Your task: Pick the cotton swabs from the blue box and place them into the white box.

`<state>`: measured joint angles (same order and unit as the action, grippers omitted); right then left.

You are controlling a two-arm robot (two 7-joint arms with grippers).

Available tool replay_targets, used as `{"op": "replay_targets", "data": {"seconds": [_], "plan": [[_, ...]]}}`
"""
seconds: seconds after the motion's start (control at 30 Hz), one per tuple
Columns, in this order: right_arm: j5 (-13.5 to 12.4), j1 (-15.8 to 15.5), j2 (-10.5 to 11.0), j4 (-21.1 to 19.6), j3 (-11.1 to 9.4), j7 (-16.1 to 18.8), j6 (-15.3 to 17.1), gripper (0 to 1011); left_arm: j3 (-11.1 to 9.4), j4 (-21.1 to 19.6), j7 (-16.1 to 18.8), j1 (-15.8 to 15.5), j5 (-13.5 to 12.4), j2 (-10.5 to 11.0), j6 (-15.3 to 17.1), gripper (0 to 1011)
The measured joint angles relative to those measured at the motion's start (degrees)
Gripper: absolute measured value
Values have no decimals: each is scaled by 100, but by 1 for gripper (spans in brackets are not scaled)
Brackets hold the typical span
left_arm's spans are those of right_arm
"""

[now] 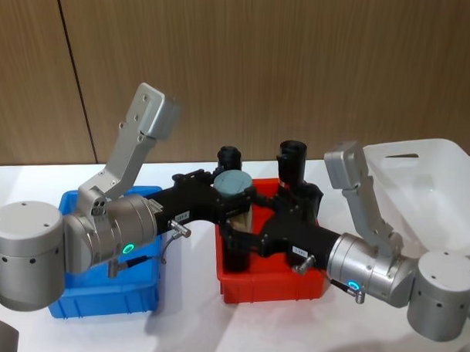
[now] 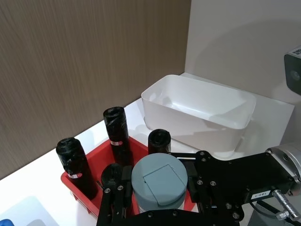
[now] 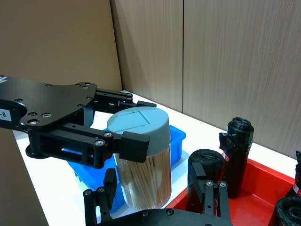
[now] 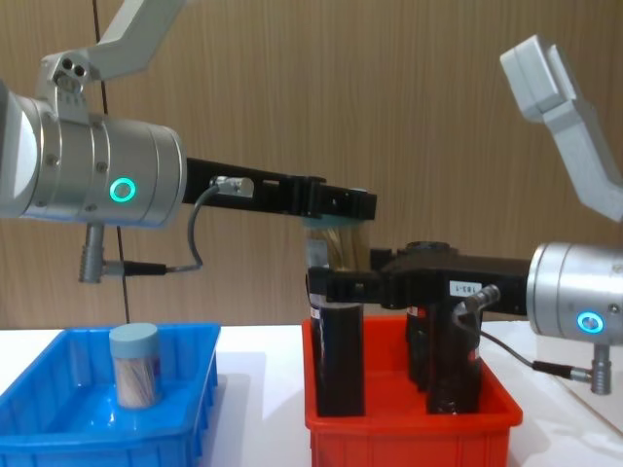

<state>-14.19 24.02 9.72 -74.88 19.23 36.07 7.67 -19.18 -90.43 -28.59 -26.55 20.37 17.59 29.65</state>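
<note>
Jar of cotton swabs (image 3: 143, 169) hangs in mid-air over the red bin (image 1: 270, 289), between the blue box (image 1: 99, 304) and the white box (image 1: 452, 153). Left gripper (image 1: 233, 197) is clamped on it high up, at the grey-blue lid and shoulder. Right gripper (image 3: 160, 197) reaches in from the other side w/ its fingers (image 3: 109, 187) spread apart either side of the lower body, not pinching. Looks to me like a hand-over is being set up. A 2nd jar (image 4: 134, 379) stands upright in the blue box.

Handling, my guess: light, thin clear plastic, rigid but smooth, so it'll slip or twist if you pinch it off-centre. Lid has a flip flap on top and is prob. just pressed on, so don't trust it to carry the jar alone. Close the right side on the clear wall at mid-height, below the left's grip, square across the widest part. Get a firm hold before the left lets go. A drop would land the jar among the black bottles (image 1: 293, 159) in the red bin.

Writing: none on the jar that I can see. Small white tag (image 4: 467, 289) on the right gripper's plate, approx "183-1", not sure. Bottles carry small red/white labels, too small to read.
</note>
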Motion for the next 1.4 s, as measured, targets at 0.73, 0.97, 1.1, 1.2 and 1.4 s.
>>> {"op": "replay_targets", "data": {"seconds": [0.73, 0.97, 1.1, 1.2, 1.4], "plan": [[70, 158, -75, 181, 80, -12, -211, 674, 3, 0, 3, 0, -2, 0, -1, 669], [76, 186, -80, 195, 92, -56, -241, 664, -1, 0, -2, 0, 0, 0, 6, 764], [77, 191, -81, 197, 102, -71, -248, 648, 0, 0, -2, 0, 0, 0, 6, 873], [76, 192, -79, 197, 109, -79, -255, 648, 0, 0, -2, 0, 0, 0, 6, 958], [60, 194, -70, 188, 118, -87, -268, 648, 0, 0, -2, 0, 0, 0, 6, 999]]}}
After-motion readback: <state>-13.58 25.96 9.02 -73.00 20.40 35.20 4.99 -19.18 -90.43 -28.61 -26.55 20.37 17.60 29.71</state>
